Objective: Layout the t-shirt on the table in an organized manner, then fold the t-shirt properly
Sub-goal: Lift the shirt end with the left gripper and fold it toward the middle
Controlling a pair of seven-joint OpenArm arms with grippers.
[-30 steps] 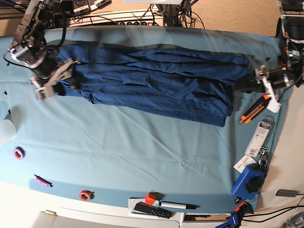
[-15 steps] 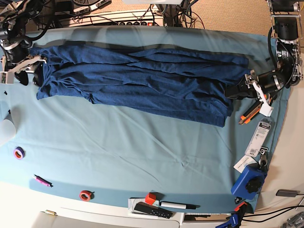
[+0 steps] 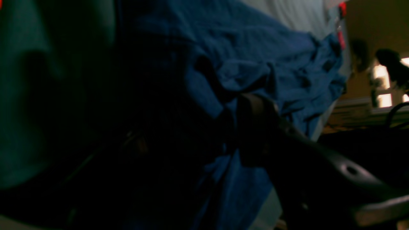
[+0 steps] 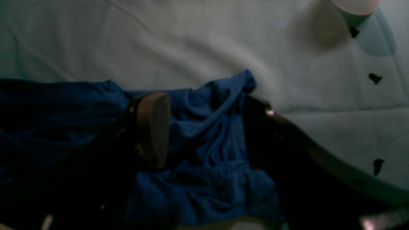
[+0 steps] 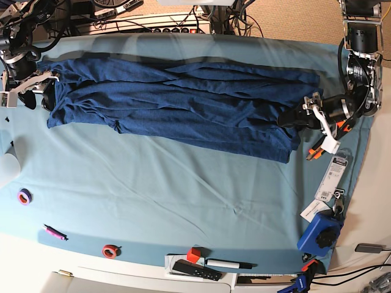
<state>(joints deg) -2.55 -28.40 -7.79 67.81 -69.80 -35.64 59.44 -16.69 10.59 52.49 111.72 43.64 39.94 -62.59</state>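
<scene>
The dark navy t-shirt (image 5: 183, 104) lies stretched in long wrinkled folds across the far half of the table (image 5: 183, 195). In the base view my right gripper (image 5: 38, 91) sits at the shirt's left end. The right wrist view shows that gripper (image 4: 204, 127) open, with loosely bunched shirt cloth (image 4: 207, 153) on the table below. My left gripper (image 5: 287, 119) reaches over the shirt's right end. In the dark left wrist view this gripper (image 3: 195, 134) stands open over the shirt (image 3: 255, 48); one finger (image 3: 255, 127) shows, the other is lost in shadow.
An orange-black knife (image 5: 317, 146), a packaged item (image 5: 335, 174) and a blue object (image 5: 321, 232) lie along the right edge. A purple tape roll (image 5: 24, 196), a pink pen (image 5: 54, 232), a red ring (image 5: 110, 250), a red cube (image 5: 193, 254) and a remote (image 5: 195, 270) sit near the front.
My right arm swung from over the shirt's left part out to the table's left edge. My left gripper slid inward over the shirt's right end.
</scene>
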